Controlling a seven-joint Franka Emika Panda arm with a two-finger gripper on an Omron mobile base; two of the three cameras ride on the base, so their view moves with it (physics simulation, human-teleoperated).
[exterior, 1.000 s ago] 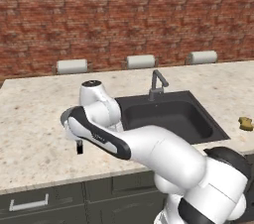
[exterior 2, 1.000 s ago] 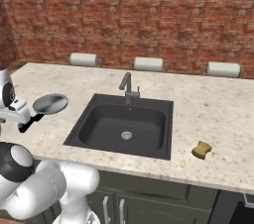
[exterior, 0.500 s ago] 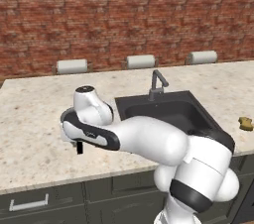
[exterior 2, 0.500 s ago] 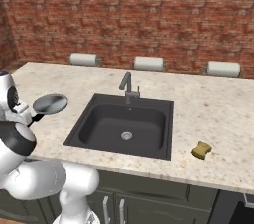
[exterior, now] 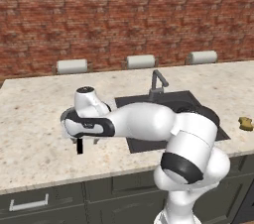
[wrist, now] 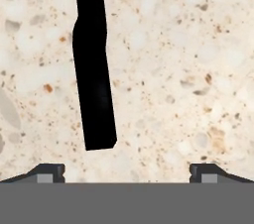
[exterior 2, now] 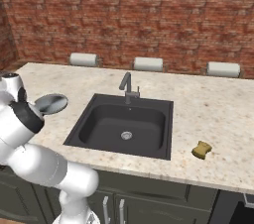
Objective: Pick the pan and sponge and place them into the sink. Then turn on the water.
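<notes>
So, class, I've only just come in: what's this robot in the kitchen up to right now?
The white robot arm is reaching over the small round grey metal frying pan, which sits on the speckled counter left of the black rectangular sink. Its hand hangs open above the pan's thin black handle, holding nothing yet. The small yellow-brown sponge lies untouched on the counter to the sink's right. The sink holds nothing, and no water runs from the grey faucet.

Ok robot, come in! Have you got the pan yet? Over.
Gripper open, poised over the pan's black handle, nothing held. Pan on the counter left of the sink. Sponge on the right. Nothing in the way.
</notes>
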